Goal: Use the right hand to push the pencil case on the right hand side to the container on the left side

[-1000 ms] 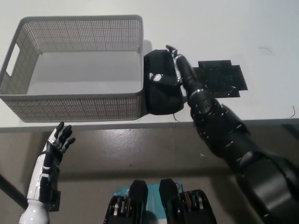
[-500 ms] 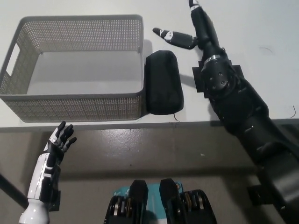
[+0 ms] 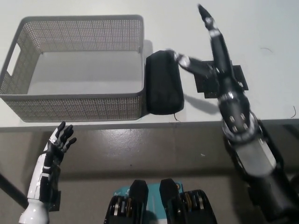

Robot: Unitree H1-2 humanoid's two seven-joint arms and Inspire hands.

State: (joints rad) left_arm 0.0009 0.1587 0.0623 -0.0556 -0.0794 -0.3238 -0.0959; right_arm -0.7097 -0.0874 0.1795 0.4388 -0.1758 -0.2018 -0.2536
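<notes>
The black pencil case (image 3: 163,88) lies on the white table, its left side against the right wall of the grey mesh container (image 3: 74,100). My black right hand (image 3: 210,58) is open just right of the case, fingers spread, one fingertip seeming close to the case's top right corner. Whether it touches the case is unclear. My white left hand (image 3: 53,151) rests open below the table edge at the lower left.
A black square mat (image 3: 236,77) lies on the table under my right arm. The table's front edge (image 3: 140,122) runs just below the container and the case. The container holds nothing.
My right hand swung up, and is now just to the right of the case. The case has stayed against the container. The left hand is still.
</notes>
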